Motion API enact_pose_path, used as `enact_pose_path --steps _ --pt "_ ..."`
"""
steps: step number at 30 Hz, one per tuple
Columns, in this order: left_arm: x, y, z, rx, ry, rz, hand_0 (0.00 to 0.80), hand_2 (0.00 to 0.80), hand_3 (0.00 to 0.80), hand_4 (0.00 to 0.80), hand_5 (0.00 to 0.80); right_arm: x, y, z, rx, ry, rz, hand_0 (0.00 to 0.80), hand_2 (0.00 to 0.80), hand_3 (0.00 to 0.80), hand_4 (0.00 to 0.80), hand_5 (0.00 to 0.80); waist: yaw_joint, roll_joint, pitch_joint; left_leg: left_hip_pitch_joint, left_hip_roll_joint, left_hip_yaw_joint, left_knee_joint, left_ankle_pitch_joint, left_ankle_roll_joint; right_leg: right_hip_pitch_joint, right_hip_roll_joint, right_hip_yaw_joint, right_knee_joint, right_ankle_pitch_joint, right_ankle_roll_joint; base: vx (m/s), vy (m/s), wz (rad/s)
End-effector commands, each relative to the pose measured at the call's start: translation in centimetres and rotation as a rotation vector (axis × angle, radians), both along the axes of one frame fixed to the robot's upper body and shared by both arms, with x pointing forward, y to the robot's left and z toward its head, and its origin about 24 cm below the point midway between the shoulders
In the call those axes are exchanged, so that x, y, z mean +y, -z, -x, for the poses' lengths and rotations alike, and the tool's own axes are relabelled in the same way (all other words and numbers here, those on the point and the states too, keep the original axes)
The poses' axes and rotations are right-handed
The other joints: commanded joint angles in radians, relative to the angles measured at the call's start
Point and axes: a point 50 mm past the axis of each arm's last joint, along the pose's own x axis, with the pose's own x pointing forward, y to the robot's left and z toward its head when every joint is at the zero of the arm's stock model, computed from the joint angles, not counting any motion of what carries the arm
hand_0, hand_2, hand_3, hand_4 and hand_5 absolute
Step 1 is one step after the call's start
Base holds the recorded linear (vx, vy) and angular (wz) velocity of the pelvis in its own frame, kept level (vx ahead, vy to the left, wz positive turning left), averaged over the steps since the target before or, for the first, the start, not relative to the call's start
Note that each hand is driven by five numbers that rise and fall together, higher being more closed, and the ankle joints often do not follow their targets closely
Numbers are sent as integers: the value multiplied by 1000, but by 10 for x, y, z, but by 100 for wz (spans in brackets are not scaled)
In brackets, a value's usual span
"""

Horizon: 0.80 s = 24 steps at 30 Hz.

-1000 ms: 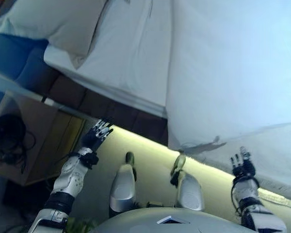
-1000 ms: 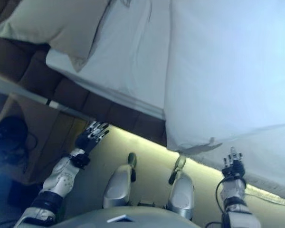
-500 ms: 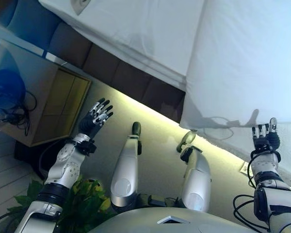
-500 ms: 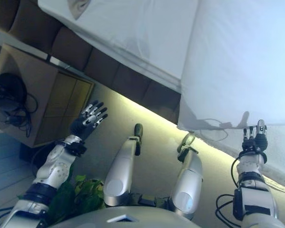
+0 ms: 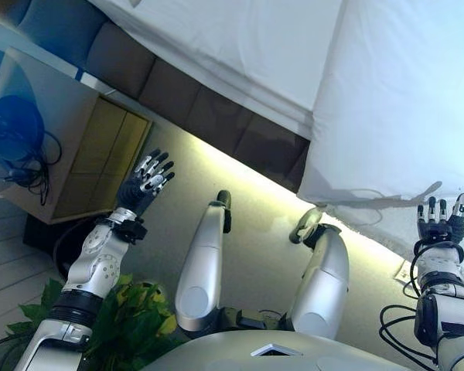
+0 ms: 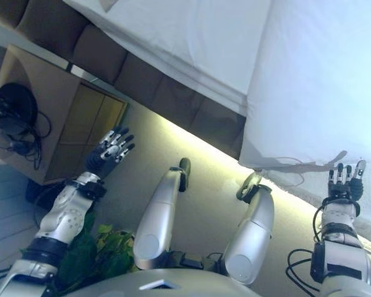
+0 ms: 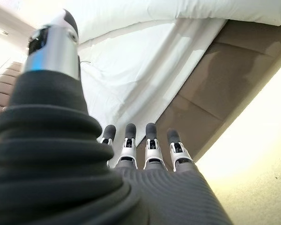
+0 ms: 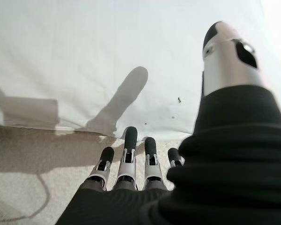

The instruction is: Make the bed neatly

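The bed runs across the top of the head views, with a white fitted sheet point(image 5: 240, 46) on the left part and a white duvet point(image 5: 402, 100) hanging over the side on the right. Its brown padded base point(image 5: 216, 116) shows below the sheet. My left hand point(image 5: 143, 182) is open, fingers spread, above the floor and apart from the bed. My right hand point(image 5: 439, 224) is open with straight fingers just below the duvet's hanging edge point(image 8: 84, 129), holding nothing. The left wrist view shows the sheet point(image 7: 145, 70) and base point(image 7: 215, 108) past straight fingers.
A wooden bedside cabinet point(image 5: 77, 147) stands at the left with a dark bundle of cables point(image 5: 15, 143) on top. A green potted plant point(image 5: 131, 317) sits by my left arm. A lit strip glows on the pale floor point(image 5: 255, 232) along the bed base.
The camera has tilted down, so the pillow has left the views. My right hand has moved right and up along the duvet's edge. My left hand has risen slightly, still open.
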Motion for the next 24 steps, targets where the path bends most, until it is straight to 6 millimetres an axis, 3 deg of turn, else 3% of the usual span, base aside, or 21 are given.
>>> enact_pose_path --steps 1,6,21,22,24 --pt "3 -9 4 -56 -18 40 0 0 0 0 0 -25 -2 29 79 71 51 0 0 0 0 0 -6 22 -36 -7 19 -25 -48 31 20 6 -25 76 -53 93 95 0 0 0" --pt "5 -10 1 -58 -19 42 0 0 0 0 0 -34 -8 36 62 59 83 0 0 0 0 0 -5 28 -32 -12 15 -26 -65 46 18 0 -27 77 -62 103 100 0 0 0" --pt "-3 -15 -5 -56 1 92 0 0 0 0 0 -61 -80 -1 -46 38 203 0 0 0 0 0 33 65 -40 -32 3 -43 -148 121 15 -42 -41 67 -53 97 102 10 -3 3" --pt "-3 -16 -6 -57 0 97 0 0 0 0 0 -62 -86 -5 -61 28 220 364 364 364 364 364 36 67 -42 -32 -1 -47 -158 129 15 -44 -39 67 -57 98 101 33 10 7" --pt "-3 -16 -7 -58 0 104 0 0 0 0 0 -63 -96 -10 -76 15 246 800 800 800 800 800 40 70 -45 -33 -5 -52 -171 140 14 -47 -37 67 -61 100 103 23 21 10"
